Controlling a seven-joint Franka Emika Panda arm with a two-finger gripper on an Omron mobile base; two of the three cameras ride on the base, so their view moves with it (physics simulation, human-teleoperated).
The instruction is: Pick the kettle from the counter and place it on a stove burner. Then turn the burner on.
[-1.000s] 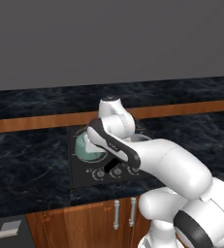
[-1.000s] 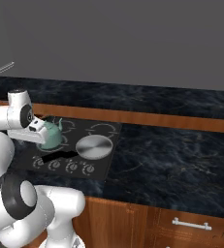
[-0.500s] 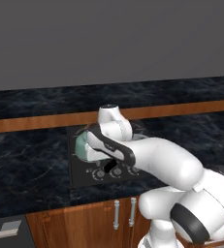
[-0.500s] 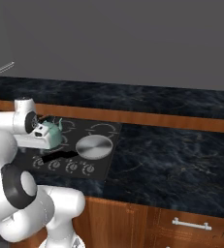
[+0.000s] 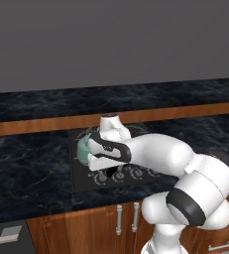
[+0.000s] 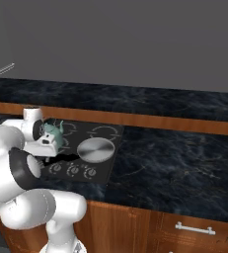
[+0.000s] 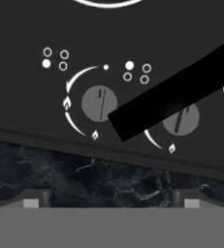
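Kettle [image 6: 52, 133] sits on the black cooktop [image 6: 108, 170] just behind the tool [image 6: 46, 148], on the front ring at the robot's left, so the placing step looks done and the knob step is what remains. Tool is open, jaws at full spread and holding nothing, pointing down at the knob row along the cooktop's front edge; in the hand view two short pale grey fingertips [image 7: 33, 198] rise at the bottom with the grey knob [image 7: 99, 103] ahead of them and left of centre, a second knob [image 7: 180, 118] to its right partly covered by the pan's black handle [image 7: 176, 87]. Silver pan [image 6: 95, 149] lies on the cooktop well to the tool's right. Risks: turning the wrong knob, since several sit close together and which one feeds the kettle's burner is not certain from the small dot diagrams; jaws landing off centre and slipping off the knob; wrist or forearm nudging the kettle just behind it, or catching the pan handle that reaches across the knob row. Versus a second ago: hand has dropped from beside the kettle's upper body to low over the knobs, arm folded further forward, kettle unmoved on its ring, pan unchanged, black marbled worktop [image 6: 174, 163] view unchanged, jaws equally wide.
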